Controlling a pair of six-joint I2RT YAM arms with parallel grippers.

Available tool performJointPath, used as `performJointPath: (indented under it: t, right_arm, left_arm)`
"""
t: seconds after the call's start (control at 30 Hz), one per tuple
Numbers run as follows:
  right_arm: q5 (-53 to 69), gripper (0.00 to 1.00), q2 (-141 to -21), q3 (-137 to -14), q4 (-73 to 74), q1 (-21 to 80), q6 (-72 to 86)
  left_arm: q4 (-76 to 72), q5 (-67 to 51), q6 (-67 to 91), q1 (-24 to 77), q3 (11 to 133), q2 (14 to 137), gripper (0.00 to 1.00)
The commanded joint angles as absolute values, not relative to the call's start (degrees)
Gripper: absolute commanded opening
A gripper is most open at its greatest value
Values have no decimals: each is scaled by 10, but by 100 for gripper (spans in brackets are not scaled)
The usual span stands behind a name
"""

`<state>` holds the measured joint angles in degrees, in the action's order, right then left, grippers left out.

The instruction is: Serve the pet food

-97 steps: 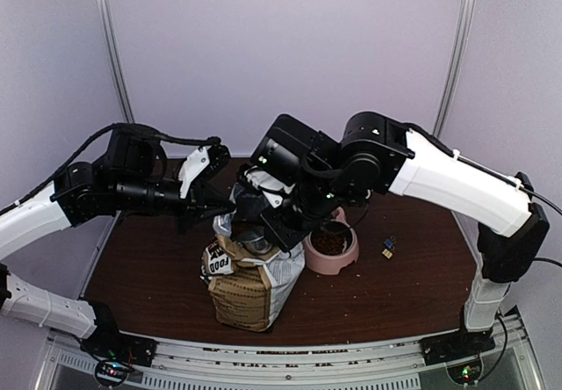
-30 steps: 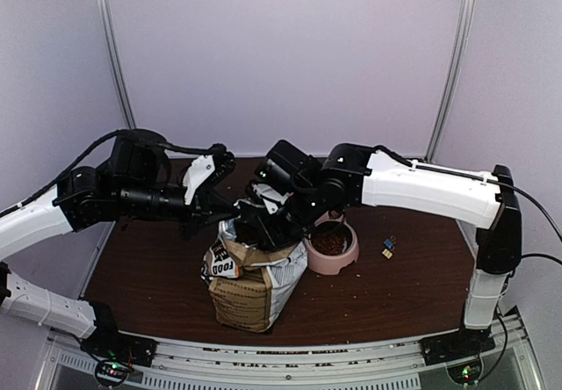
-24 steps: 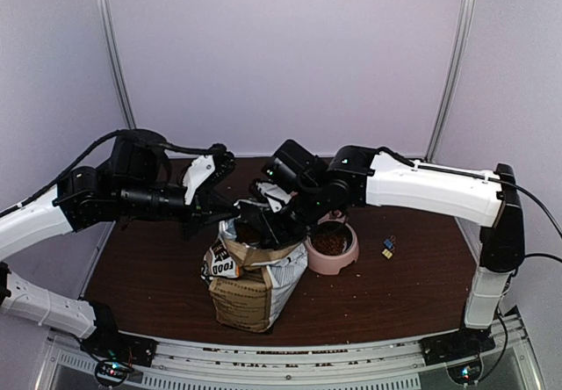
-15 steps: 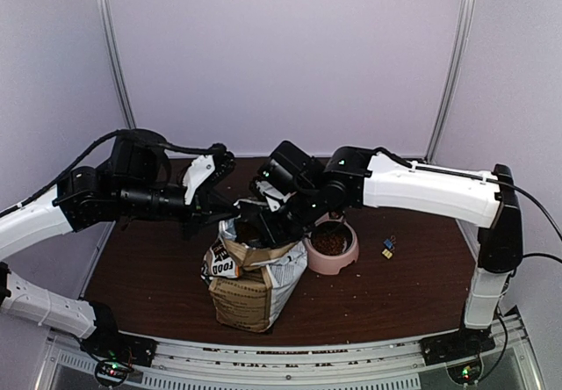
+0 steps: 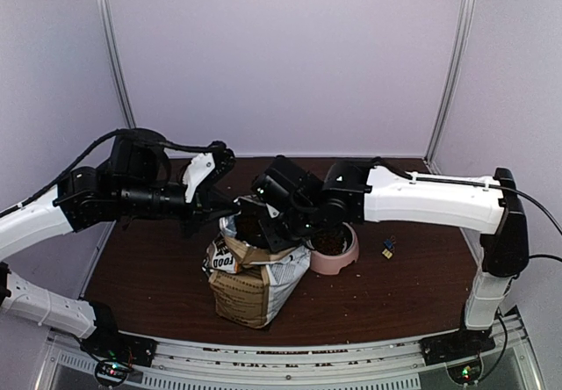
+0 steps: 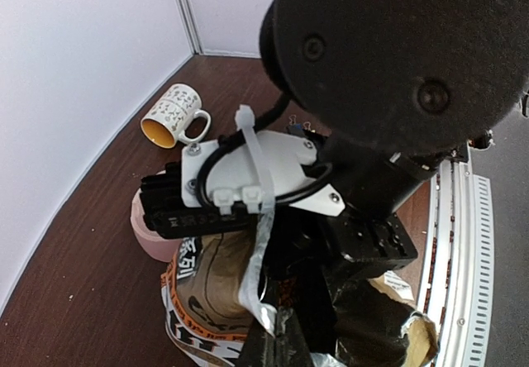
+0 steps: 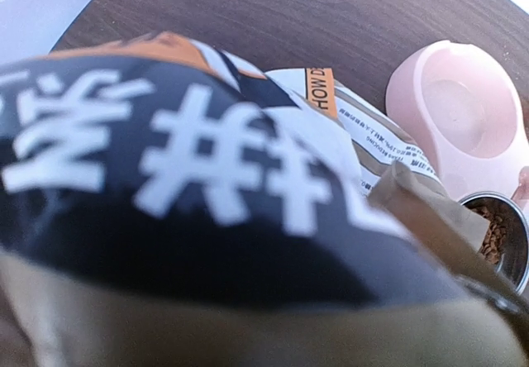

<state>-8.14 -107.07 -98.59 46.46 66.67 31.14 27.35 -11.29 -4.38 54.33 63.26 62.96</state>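
The kraft and white "FOOD" bag (image 5: pixel 250 276) stands open mid-table. My left gripper (image 5: pixel 226 207) is shut on the silver-lined rim of the bag (image 6: pixel 263 251); its fingertips meet at the bottom of the left wrist view (image 6: pixel 281 345). My right gripper (image 5: pixel 256 228) reaches down into the bag's mouth, and its fingers are hidden inside. In the right wrist view the blurred bag wall (image 7: pixel 207 177) fills much of the frame. Pet food (image 5: pixel 329 242) lies in the steel cup (image 7: pixel 496 233) of the pink double bowl (image 5: pixel 344 258), right of the bag.
A patterned mug (image 6: pixel 173 115) lies on its side at the back of the table. Binder clips (image 5: pixel 387 249) sit right of the bowl. The bowl's second pink well (image 7: pixel 463 107) holds nothing. The right arm's wrist (image 6: pixel 397 61) hangs close over my left gripper.
My right arm has sunk lower and slid left, pushing its gripper deeper into the bag; the bag top has shifted slightly. The left arm holds still.
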Motion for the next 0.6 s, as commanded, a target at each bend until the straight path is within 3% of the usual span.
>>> performJointPath:
  t: [0.0, 0.23, 0.57]
  right_arm:
    - [-268, 0, -1045, -950, 455, 638, 296]
    - [-233, 0, -995, -922, 386, 657, 229]
    - [-119, 0, -941, -909, 350, 680, 154]
  left_arm:
    - [230, -118, -34, 551, 631, 610, 0]
    - [235, -39, -22, 550, 633, 611, 0]
    - [239, -13, -20, 549, 636, 614, 0]
